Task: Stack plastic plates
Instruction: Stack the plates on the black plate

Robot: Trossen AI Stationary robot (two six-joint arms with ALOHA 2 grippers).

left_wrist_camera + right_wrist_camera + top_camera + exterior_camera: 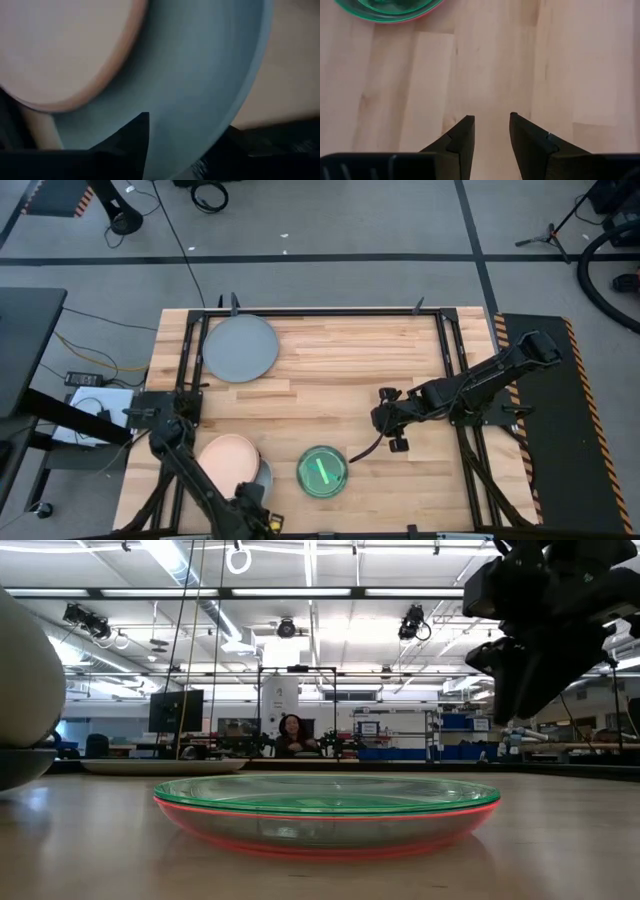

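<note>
Light wood plank tabletop, black frame rails along edges. Grey floor beyond far edge, black cables lying there. Person seated far back in workshop room.

A large grey plate lies flat at 10 o'clock; a peach plate on a pale blue plate sits at 7; a translucent teal plate nested on a red plate at 6.

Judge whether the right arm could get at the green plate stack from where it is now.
Probably yes: the right gripper hovers open just beside the green plate stack, with only bare table between them.
</note>
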